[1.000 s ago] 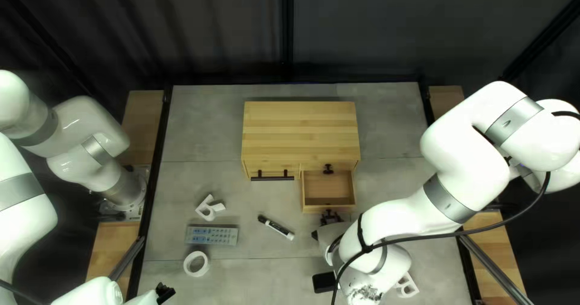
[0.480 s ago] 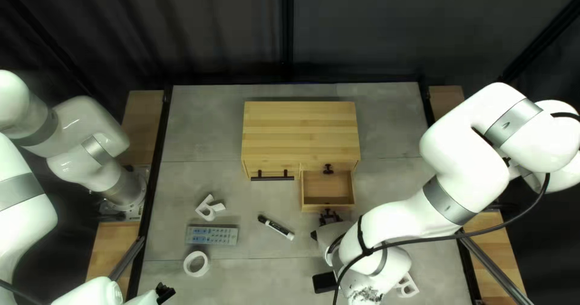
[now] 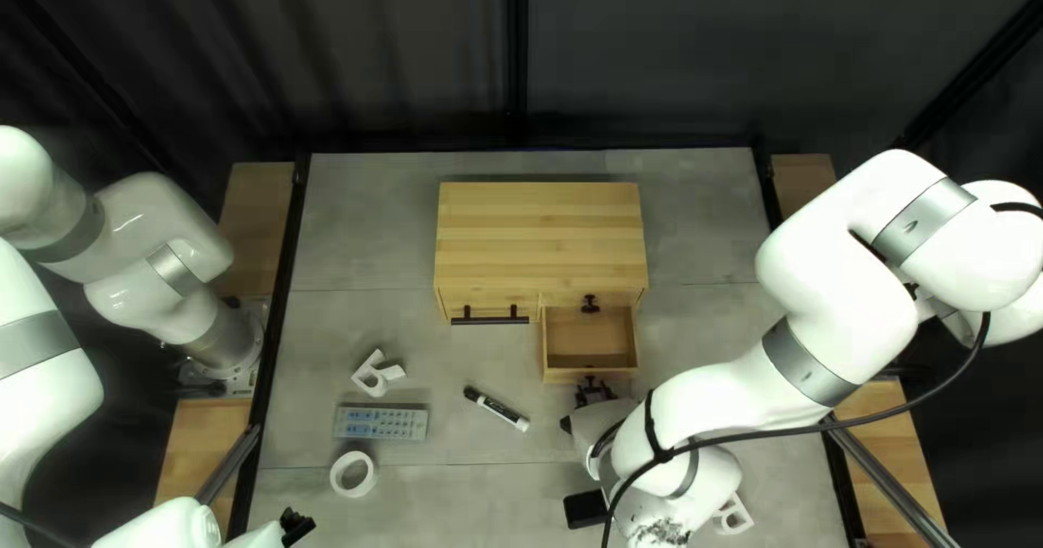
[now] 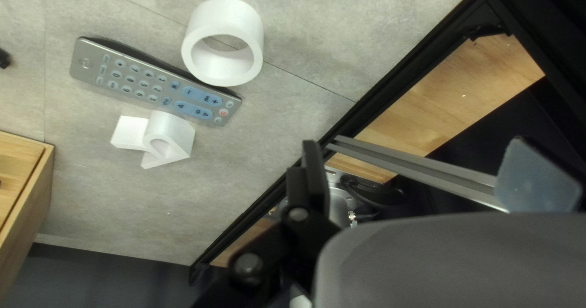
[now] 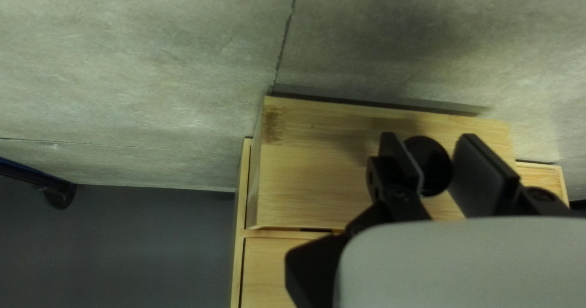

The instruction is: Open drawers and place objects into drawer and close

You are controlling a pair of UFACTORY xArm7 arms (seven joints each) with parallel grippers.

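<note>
In the top left view, my right gripper (image 3: 595, 393) is at the front of the pulled-out right drawer (image 3: 588, 337) of the wooden cabinet (image 3: 541, 233). The right wrist view has my right gripper (image 5: 436, 164) shut on the round black knob (image 5: 431, 166), a finger on either side. At the bottom of the top left view is my left gripper (image 3: 297, 526); in its own view this gripper (image 4: 427, 173) stands wide open and empty. Ahead of it lie a white tape roll (image 4: 223, 20), a grey remote (image 4: 146, 87) and a white letter-shaped piece (image 4: 174, 136).
A marker (image 3: 497, 408) lies between the remote and my right arm. Another white piece (image 3: 733, 515) is partly covered by that arm. The cabinet's left drawer, with a long black handle (image 3: 490, 320), is closed; another black knob (image 3: 590, 304) sits above the pulled-out drawer.
My right arm's wrist and its hanging cable have shifted very slightly to the right. The drawer, the loose objects and my left arm look unmoved.
</note>
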